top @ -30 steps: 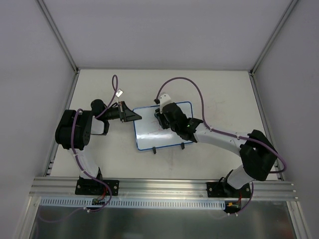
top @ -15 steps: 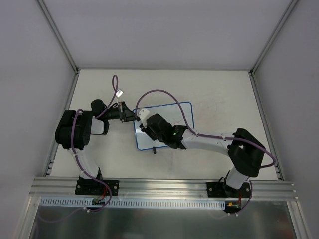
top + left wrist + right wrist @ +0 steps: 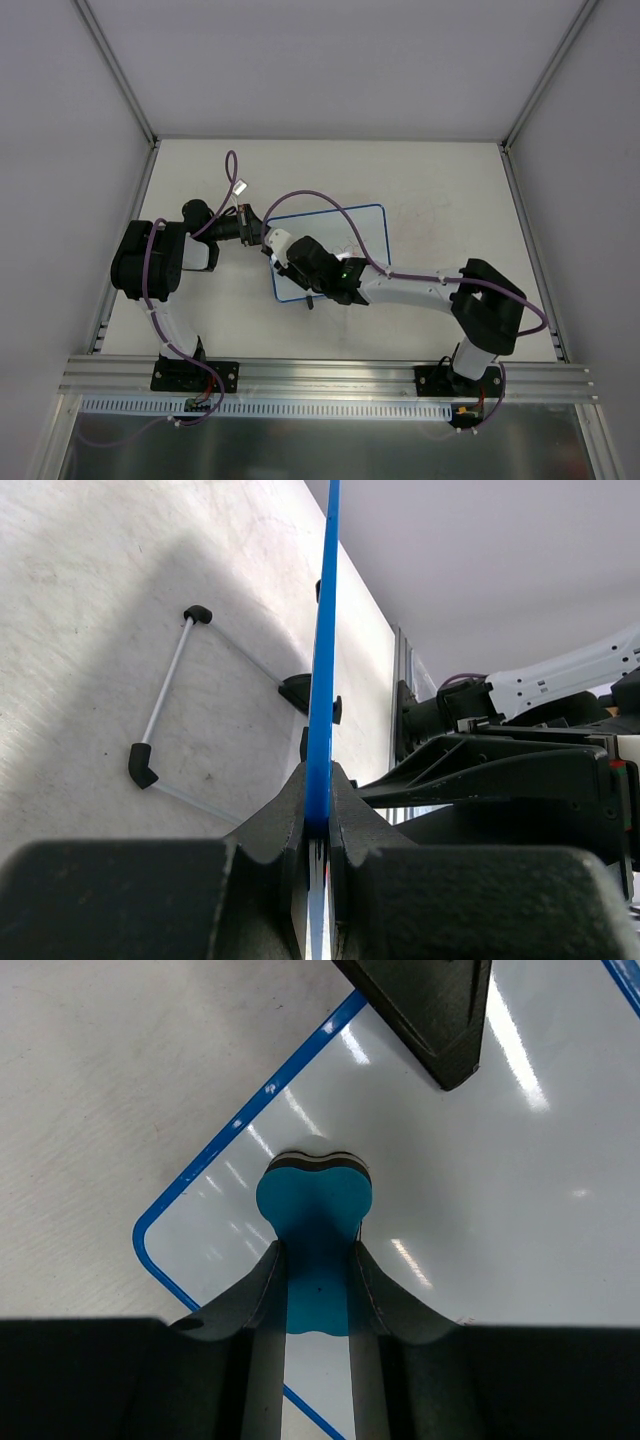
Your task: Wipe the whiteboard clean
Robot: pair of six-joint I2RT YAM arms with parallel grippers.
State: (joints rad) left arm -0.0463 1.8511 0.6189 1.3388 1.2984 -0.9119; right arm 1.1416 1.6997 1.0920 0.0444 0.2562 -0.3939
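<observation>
Pinching whiteboard edge (L wrist cam)

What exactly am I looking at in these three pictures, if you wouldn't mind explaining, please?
Two robot arms are bolted to a table. The overhead picture comes from a fixed camera above them; the other two come from a camera on each wrist. The left gripper clamps the blue-framed edge of a small whiteboard, seen edge-on by its camera. The right gripper holds a blue eraser over the board's surface near a corner. No writing shows there.
</observation>
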